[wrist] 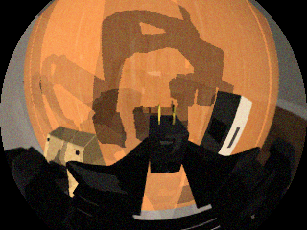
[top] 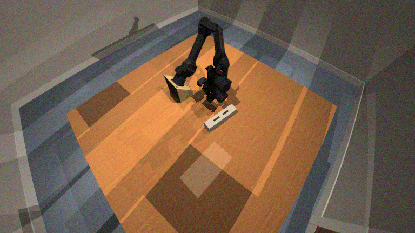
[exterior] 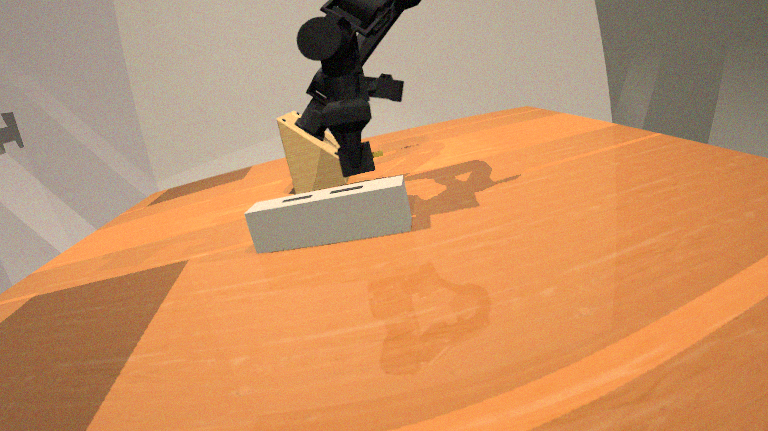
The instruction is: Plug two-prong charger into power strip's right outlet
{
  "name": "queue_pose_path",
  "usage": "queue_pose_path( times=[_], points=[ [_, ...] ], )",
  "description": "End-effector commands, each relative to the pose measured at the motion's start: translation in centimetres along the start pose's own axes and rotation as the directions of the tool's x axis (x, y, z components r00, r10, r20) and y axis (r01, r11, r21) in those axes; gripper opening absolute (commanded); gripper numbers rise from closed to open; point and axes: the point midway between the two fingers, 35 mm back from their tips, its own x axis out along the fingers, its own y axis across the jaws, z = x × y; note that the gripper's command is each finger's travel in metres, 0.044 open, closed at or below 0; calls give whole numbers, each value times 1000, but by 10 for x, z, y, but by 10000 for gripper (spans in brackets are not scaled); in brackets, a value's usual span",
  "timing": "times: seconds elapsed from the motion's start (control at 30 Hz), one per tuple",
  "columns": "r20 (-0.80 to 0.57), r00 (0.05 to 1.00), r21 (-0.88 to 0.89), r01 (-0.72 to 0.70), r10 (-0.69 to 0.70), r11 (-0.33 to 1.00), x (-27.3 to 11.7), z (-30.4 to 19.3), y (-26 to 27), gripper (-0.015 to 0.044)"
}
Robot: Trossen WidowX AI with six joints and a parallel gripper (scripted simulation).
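Note:
My gripper (top: 215,98) (exterior: 359,164) (wrist: 163,140) is shut on the black charger (wrist: 165,131), whose body sits between the fingertips in the wrist view. Its two gold prongs (wrist: 166,115) point away from the fingers. In the exterior view a bit of gold prong (exterior: 378,153) sticks out sideways beside the fingers; the charger's body blends with them there. The power strip (top: 209,125) (exterior: 334,225) (wrist: 245,107) lies on the table, with two dark slots in its light top. The gripper is behind the strip in the top and exterior views, raised off the table. The wrist view shows only one slot.
The arm's base sits on a tan wedge-shaped stand (top: 185,95) (exterior: 308,163) (wrist: 87,153), left of the gripper in the top view. The wooden table (top: 269,132) (exterior: 566,290) carries dark patches and arm shadows. Walls stand beyond the table.

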Motion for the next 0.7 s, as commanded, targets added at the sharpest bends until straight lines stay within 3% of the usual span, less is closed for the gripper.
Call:
queue_pose_path(
  times=[0.0,0.67],
  points=[
    [5,1000,64,-2,1,998,2,-2,0,0],
    [17,1000,395,-23,18,918,10,-14,-1,0]
  ],
)
